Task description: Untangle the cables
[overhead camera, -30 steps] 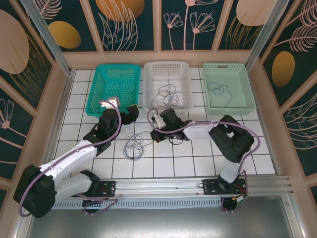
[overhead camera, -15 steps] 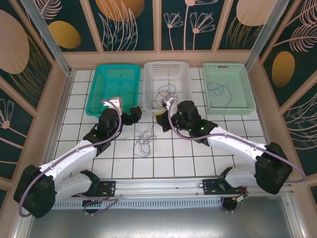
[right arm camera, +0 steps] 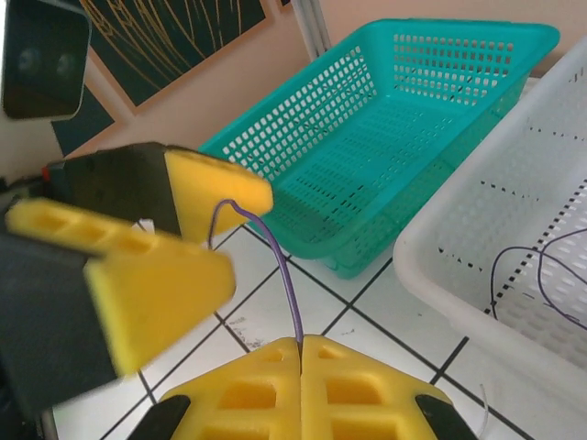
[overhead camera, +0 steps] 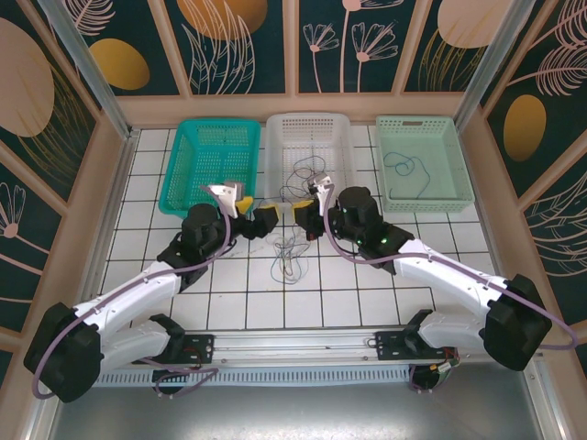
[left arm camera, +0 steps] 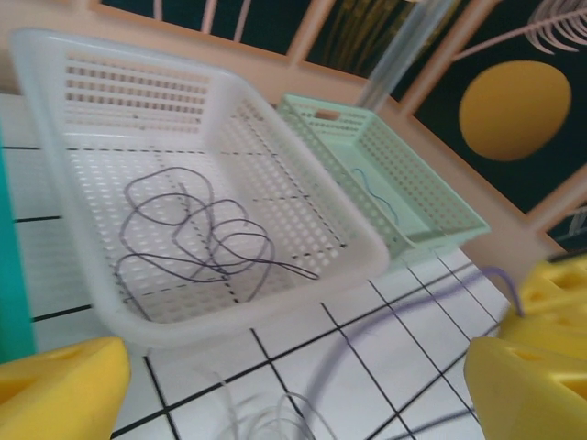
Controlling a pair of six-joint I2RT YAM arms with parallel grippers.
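- Top external view: the left gripper and the right gripper face each other well above the tiled table, just in front of the white basket.
- The left gripper's yellow pads stand spread, and the right gripper's jaws are pressed together.
- A loose tangle of cables lies on the tiles below the two grippers, with thin strands running up toward them.
- More purple cable is curled in the white basket, and one dark cable lies in the pale green basket. The teal basket stands at the left.
- Left wrist view: the left gripper's yellow fingers sit at the two bottom corners, wide apart with cable strands and tile in view between them.
- Blurred pale strands lie at the bottom edge of this view.
- A purple strand rises to the right gripper at the right edge.
- Loops of purple cable rest on the floor of the white basket. Beyond it, the pale green basket holds a dark cable.
- Right wrist view: the right gripper has its yellow jaws closed flat against each other, pinching a purple cable that stands up out of the seam.
- The cable arches over just under the upper pad of the left gripper, whose fingers are spread. Whether it touches that pad cannot be told.
- Behind are the teal basket and the white basket.
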